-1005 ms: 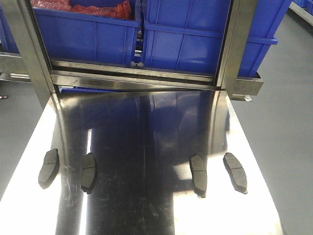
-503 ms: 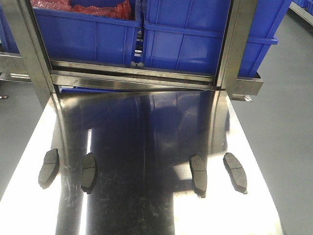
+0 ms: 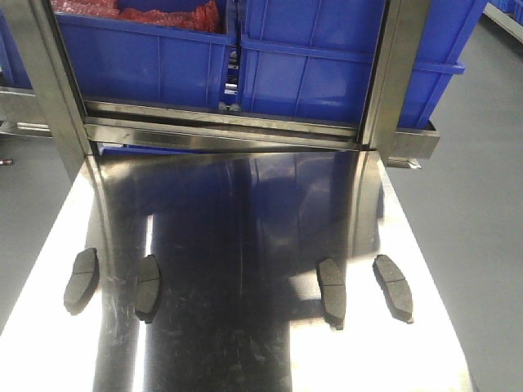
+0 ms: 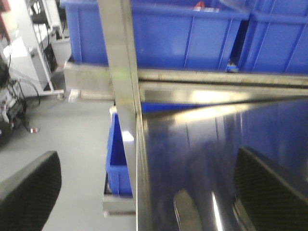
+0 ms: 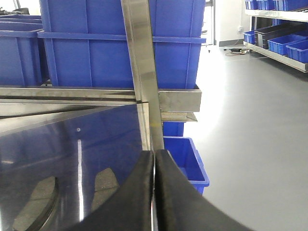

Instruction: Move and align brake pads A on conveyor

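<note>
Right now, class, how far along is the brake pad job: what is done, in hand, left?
Done: nothing visible; all four brake pads lie on the steel table. In hand: nothing; left gripper open, right gripper shut and empty. Left: moving and aligning all four; the steel table is the conveyor.

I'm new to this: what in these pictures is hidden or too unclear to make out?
Front view: no arm in frame; the top edge cuts off the red stuff in the blue bin.
Left wrist view: blurred; the bottom edge cuts off a brake pad.
Right wrist view: the closed fingers hide the table's near part.
</note>
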Controlling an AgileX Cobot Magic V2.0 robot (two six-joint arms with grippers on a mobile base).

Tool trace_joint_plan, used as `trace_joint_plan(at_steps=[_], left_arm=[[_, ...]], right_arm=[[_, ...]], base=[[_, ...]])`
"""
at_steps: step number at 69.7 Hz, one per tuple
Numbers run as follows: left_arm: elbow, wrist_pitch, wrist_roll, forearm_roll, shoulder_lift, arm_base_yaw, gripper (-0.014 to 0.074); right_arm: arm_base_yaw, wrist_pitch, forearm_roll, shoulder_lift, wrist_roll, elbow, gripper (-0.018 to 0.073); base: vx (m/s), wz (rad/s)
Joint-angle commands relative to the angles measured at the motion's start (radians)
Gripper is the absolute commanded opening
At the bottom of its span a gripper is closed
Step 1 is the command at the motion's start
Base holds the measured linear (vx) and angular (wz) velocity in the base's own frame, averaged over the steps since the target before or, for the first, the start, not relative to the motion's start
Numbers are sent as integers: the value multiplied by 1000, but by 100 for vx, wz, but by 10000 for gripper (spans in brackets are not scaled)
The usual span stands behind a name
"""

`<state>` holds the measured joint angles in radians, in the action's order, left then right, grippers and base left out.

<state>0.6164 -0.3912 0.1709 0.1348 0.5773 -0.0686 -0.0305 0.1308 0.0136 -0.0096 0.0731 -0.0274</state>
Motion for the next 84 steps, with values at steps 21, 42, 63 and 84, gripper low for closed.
trace_joint_plan(at_steps=[21, 42, 63, 84], left_arm=[[345, -28, 8, 70, 466, 137, 659], [344, -81, -529, -332, 749, 251, 638], [344, -91, -586, -345, 935, 255, 630], [344, -63, -608, -346, 1054, 253, 627]], right_arm=[[-7, -73, -2, -17, -11, -21, -8], [-7, -73, -2, -17, -11, -21, -8], [-7, -73, -2, -17, -11, -21, -8], [-7, -73, -2, -17, -11, -21, -8]], base=[[0, 0], [0, 0], [0, 0], [0, 0]])
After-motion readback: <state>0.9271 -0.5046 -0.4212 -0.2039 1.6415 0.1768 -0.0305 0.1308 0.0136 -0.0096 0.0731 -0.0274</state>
